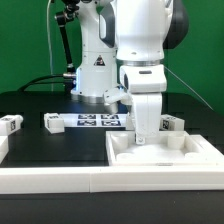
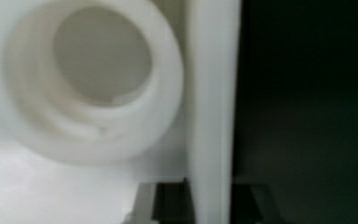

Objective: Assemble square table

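Nearest: 1 long white border wall (image 1: pixel 60 181), running across the whole front of the black table (image 1: pixel 30 148).

Behind it, 1 square table slab (image 1: pixel 205 153): white, raised rim, recessed face up. It lies flat towards the exterior view's right, just behind the wall.

1 gripper (image 1: pixel 145 138) hangs straight down astride the slab's rear rim, with its tips at or just above the face. The fingers are nearly closed. Most likely the rim is pinched between them.

Wrist view is blurred. It shows 1 round white hollow (image 2: pixel 87 85) and 1 upright white bar (image 2: pixel 211 100) beside it, with dark beyond. Cannot tell what the bar is.

Next row back, loose leg blocks, count 3, all white with tags:
- leg 1 (image 1: pixel 10 124) at the exterior view's far left
- leg 2 (image 1: pixel 55 122) just left of the marker board
- leg 3 (image 1: pixel 172 124) right of the gripper, behind the slab's rear rim

1 marker board (image 1: pixel 100 121) lies flat between leg 2 and the arm, with several tags on it.

Farthest: 1 arm base (image 1: pixel 95 70), with a green backdrop behind it.
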Available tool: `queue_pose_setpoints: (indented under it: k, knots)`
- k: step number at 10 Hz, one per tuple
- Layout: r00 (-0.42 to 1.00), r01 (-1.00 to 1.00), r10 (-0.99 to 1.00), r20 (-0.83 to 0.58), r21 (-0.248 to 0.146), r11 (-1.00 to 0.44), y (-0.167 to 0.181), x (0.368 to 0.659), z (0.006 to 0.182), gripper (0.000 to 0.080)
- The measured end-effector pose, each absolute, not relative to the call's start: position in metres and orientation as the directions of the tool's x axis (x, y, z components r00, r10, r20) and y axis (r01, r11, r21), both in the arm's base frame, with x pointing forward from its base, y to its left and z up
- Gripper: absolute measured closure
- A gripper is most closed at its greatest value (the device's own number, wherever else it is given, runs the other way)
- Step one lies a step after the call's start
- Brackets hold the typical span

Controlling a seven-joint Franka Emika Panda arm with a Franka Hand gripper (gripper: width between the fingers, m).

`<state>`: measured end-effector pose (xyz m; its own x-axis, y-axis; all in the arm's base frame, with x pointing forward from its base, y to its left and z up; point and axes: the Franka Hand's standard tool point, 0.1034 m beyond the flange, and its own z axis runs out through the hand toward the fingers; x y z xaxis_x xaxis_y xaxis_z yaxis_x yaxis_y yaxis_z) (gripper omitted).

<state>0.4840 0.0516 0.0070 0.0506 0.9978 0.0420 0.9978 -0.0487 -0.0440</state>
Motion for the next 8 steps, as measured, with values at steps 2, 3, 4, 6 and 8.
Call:
queue_pose_setpoints:
  k: [2,3,4,6,8]
  knots:
    - [0.066,0.997,0.997,0.042,-0.044,-0.064,0.051,0.484,0.007,0.0733]
    - [0.067,0.997,0.997,0.042,-0.044,-0.065,0.051,0.484,0.007,0.0659]
    - [0.067,0.997,0.997,0.042,-0.045,-0.065,0.05,0.484,0.006,0.0517]
    - [0.074,0.996,0.997,0.038,-0.047,-0.072,0.046,0.483,0.009,0.0382]
    - [0.083,0.996,0.996,0.042,-0.016,-0.083,0.049,0.477,0.017,0.0168]
